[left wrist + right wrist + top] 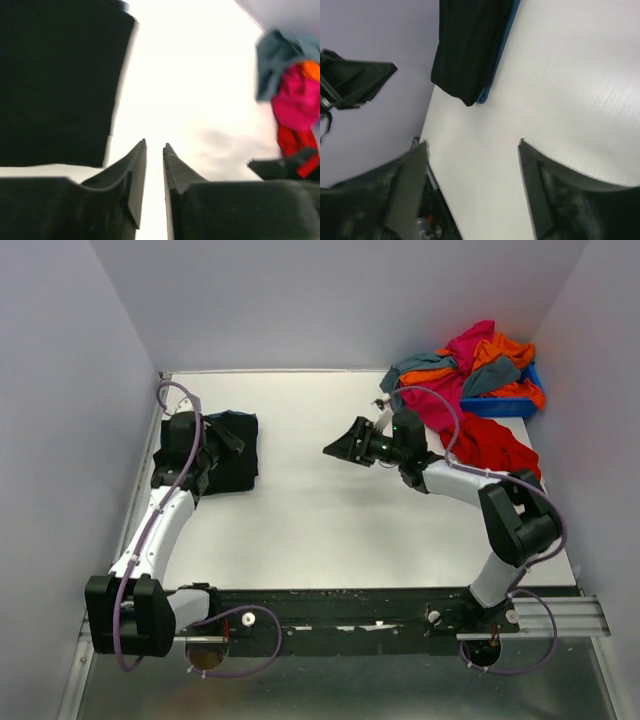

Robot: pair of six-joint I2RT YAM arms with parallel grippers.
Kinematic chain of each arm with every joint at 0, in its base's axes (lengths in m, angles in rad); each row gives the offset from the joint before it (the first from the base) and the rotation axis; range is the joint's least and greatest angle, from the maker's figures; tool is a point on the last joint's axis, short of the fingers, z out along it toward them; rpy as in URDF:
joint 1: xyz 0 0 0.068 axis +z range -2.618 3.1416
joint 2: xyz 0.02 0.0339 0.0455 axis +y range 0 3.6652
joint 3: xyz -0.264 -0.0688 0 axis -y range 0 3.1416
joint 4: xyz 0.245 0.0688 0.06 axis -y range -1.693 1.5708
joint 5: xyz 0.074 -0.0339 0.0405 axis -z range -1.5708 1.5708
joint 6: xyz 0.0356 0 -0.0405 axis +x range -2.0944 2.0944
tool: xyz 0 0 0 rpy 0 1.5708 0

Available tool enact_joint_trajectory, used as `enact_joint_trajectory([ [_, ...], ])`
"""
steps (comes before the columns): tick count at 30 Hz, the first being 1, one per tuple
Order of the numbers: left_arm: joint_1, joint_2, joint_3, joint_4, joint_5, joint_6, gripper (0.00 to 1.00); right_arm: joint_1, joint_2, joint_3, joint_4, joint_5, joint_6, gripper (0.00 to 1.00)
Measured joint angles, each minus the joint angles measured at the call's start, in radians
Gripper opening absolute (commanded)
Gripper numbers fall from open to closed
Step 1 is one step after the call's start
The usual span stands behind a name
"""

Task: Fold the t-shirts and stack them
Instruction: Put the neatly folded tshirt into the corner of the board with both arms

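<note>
A folded black t-shirt [235, 455] lies at the table's left. In the right wrist view it [470, 50] rests on a teal-blue t-shirt [498, 57] whose edge shows beneath it. My left gripper [226, 441] hovers over the shirt's right half; its jaws [155, 145] are almost together with nothing between them. My right gripper [335, 448] is open and empty over mid-table [472, 142], pointing left. A loose pile of t-shirts [470, 365], magenta, orange and grey-blue, sits at the back right, with a red t-shirt [495, 445] in front.
A small blue plastic bin [508, 406] is under the pile's right side. Grey walls close the left, back and right. The white table [320, 510] lies between the arms. The right gripper also shows in the left wrist view [285, 167].
</note>
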Motion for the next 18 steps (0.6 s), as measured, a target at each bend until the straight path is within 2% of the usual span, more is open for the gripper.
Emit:
enact_joint_trajectory([
  [2, -0.089, -0.026, -0.021, 0.035, -0.002, -0.002, 0.51, -0.037, -0.094, -0.09, -0.002, 0.016, 0.001, 1.0],
  [4, -0.175, -0.035, -0.063, 0.076, -0.008, -0.008, 0.74, -0.077, -0.199, -0.169, -0.011, 0.036, 0.0, 1.0],
  [6, -0.263, -0.031, -0.109, 0.105, -0.038, -0.012, 0.93, -0.121, -0.345, -0.253, -0.053, 0.086, -0.017, 1.0],
  [7, -0.314, -0.021, -0.13, 0.115, -0.069, -0.011, 0.99, -0.134, -0.401, -0.276, -0.075, 0.107, -0.028, 1.0],
  [12, -0.478, 0.054, -0.159, 0.189, -0.158, 0.01, 0.99, -0.139, -0.732, -0.413, -0.204, 0.243, -0.128, 1.0],
  [18, -0.523, 0.085, -0.216, 0.346, -0.201, 0.09, 0.99, -0.137, -1.149, -0.626, -0.349, 0.48, -0.233, 1.0],
])
